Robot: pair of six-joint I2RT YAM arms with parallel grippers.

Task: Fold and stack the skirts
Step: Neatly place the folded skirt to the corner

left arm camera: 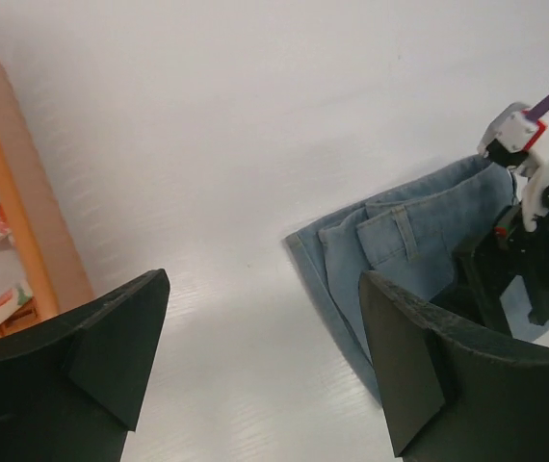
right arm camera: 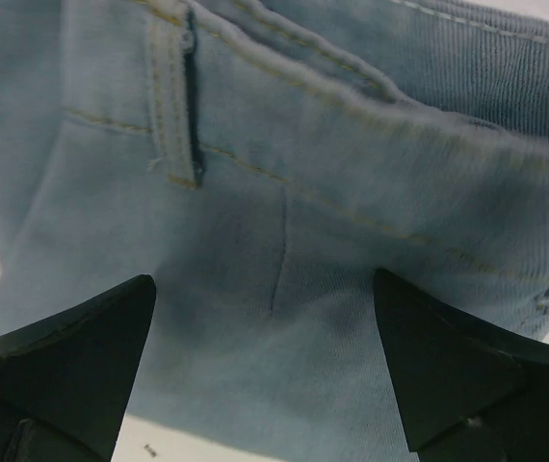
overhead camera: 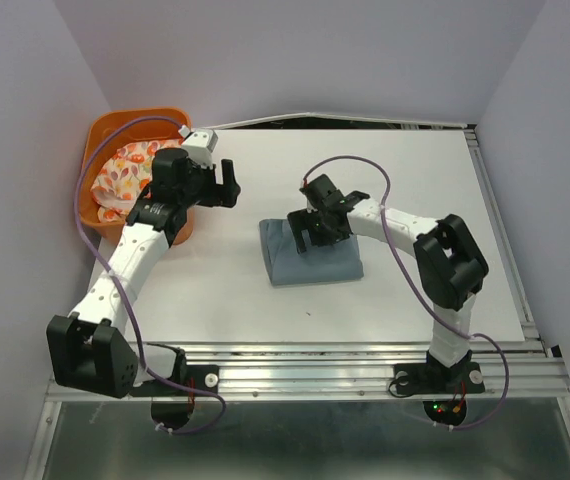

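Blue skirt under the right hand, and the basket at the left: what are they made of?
Blue skirt: looks like light-washed denim, matte, with a fine ribbed weave, yellowish topstitched seams and a belt loop. Basket: probably moulded orange plastic, going by its smooth, rigid, evenly coloured wall and rim.

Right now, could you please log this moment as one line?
denim skirt folded; floral skirt in basket; left pincer open; right pincer open

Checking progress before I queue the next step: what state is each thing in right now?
Denim skirt: folded, lying on the table.
Floral skirt: crumpled, unfolded, in the basket.
Basket: upright, holding the floral skirt.
Left jaws: open, empty, over the table between basket and denim skirt.
Right jaws: open, over the denim skirt.
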